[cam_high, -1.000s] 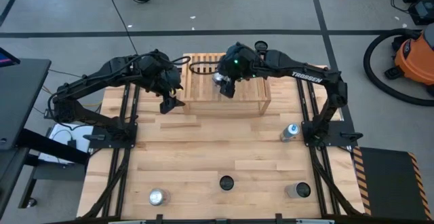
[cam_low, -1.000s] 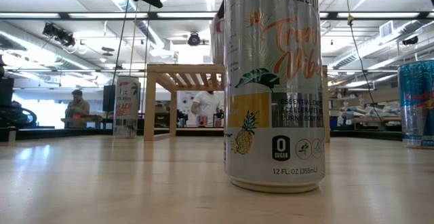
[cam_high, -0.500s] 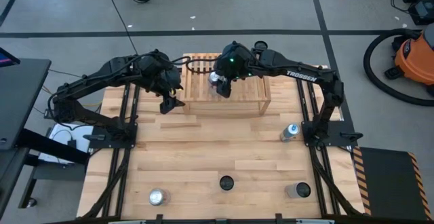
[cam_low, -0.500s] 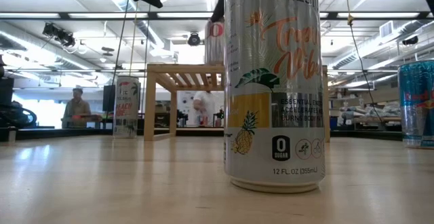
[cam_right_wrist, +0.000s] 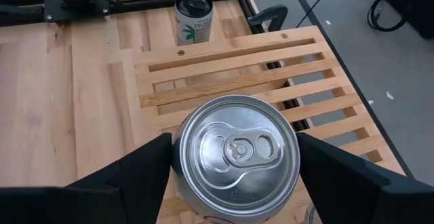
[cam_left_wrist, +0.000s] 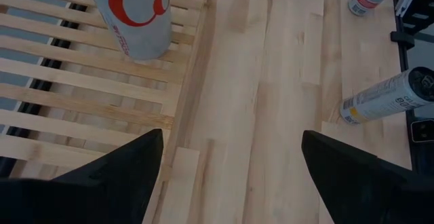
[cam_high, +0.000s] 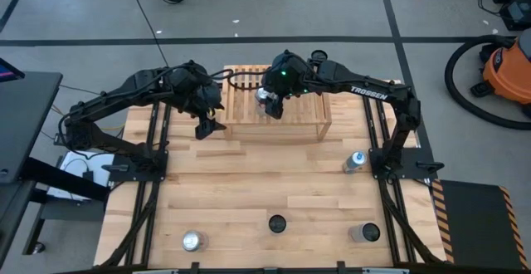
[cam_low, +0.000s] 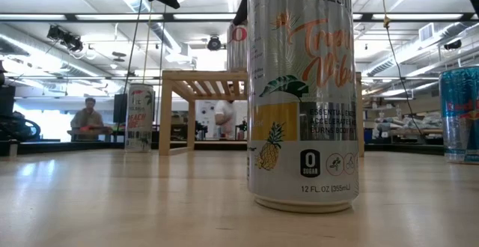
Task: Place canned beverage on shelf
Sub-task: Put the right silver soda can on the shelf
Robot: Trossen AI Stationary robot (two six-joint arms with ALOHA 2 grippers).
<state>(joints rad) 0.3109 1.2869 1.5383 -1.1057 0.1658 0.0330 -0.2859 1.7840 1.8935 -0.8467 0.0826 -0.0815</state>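
The shelf (cam_high: 278, 105) stands at the far edge of the tabletop (cam_high: 274, 183), midway along it, its slatted top running left to right. The right claw (cam_high: 268, 105) hangs over the shelf's middle with a silver can (cam_right_wrist: 236, 153) upright on the slats between its fingers (cam_right_wrist: 129, 176); the fingers sit just beside the can's sides, and whether they press it cannot be told. In the left wrist view this can (cam_left_wrist: 132, 13) stands close to the shelf's near edge, with bare slats on each side of it. The left claw (cam_high: 209, 127) hovers just off the shelf's left end, over bare tabletop, its fingers spread wide and holding nothing.

Four cans show on the tabletop in the high view: one near the right edge (cam_high: 355, 161), and three along the near edge, at left (cam_high: 192, 241), centre (cam_high: 277, 222) and right (cam_high: 369, 233). With the one on the shelf, that makes five. The middle of the tabletop, between shelf and near row, is open wood. Both arm bases stand at the side edges.
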